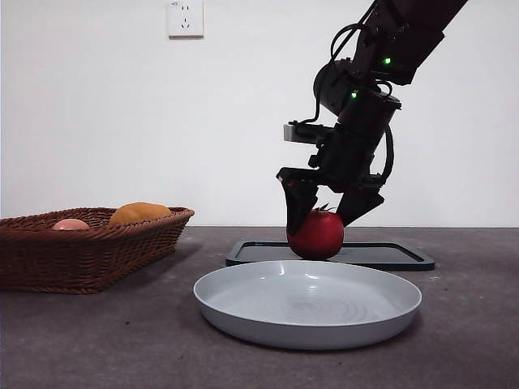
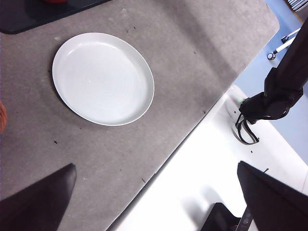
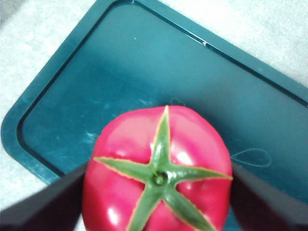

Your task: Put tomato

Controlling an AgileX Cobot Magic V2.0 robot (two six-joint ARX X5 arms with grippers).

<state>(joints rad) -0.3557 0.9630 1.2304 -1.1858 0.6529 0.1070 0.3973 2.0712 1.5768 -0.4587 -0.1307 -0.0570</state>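
Nearest the front camera lies the shallow grey plate, bare and wide-mouthed, but not where the fruit is being set down — though the task names no destination. Just behind it sits the dark green tray, and on or barely above that tray is the tomato, calyx upward, pinched between the two black jaws of the right gripper, one jaw pressed to each flank. Coming in at a tilt from above leaves the stem clear and the round body centred, which should keep it from rolling away when released. Whether the tomato's underside touches the tray I cannot tell. Off to one side stands a woven basket holding an orange-yellow fruit and a small pinkish fruit, well apart from the work. The left gripper waits high over the table's edge, jaws spread, holding nothing.
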